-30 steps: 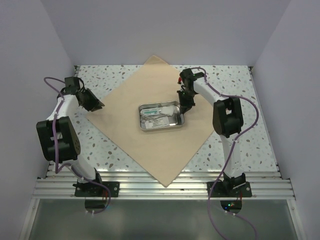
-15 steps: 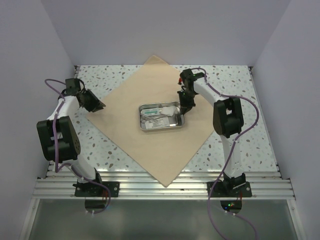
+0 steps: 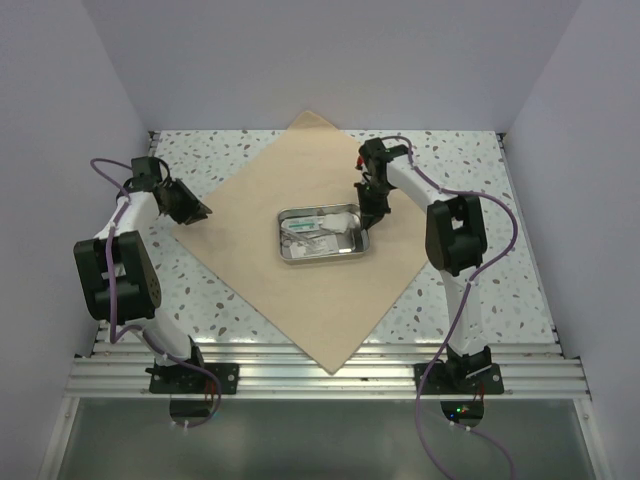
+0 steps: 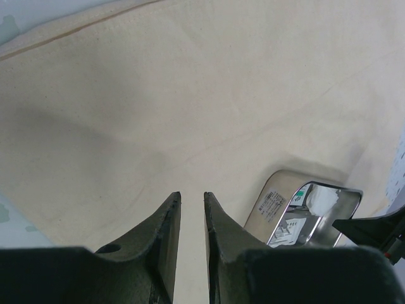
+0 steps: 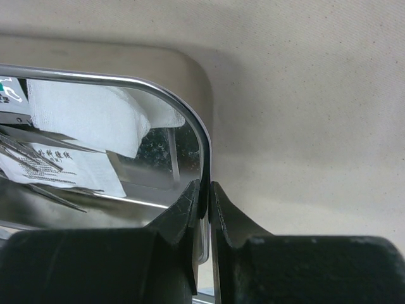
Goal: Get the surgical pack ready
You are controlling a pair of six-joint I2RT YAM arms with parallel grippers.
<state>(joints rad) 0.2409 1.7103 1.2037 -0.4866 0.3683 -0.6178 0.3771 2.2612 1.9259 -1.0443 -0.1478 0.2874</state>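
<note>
While the steel tray [image 3: 325,259] sits at the centre of the tan cloth [image 3: 300,300] on the worktop [image 3: 470,290], the right gripper [image 3: 366,217] is clamped on its right rim; the left gripper [image 3: 200,211] hangs over the cloth's left corner, jaws slightly apart.

We're seeing tan cloth [image 3: 300,290] matt, finely woven | tray [image 3: 325,258] polished steel, mirror-bright | gauze pad [image 5: 88,114] white, open-weave, soft | packet [image 5: 82,168] smooth, white, printed | tabletop [image 3: 510,290] speckled, smooth stone-look
</note>
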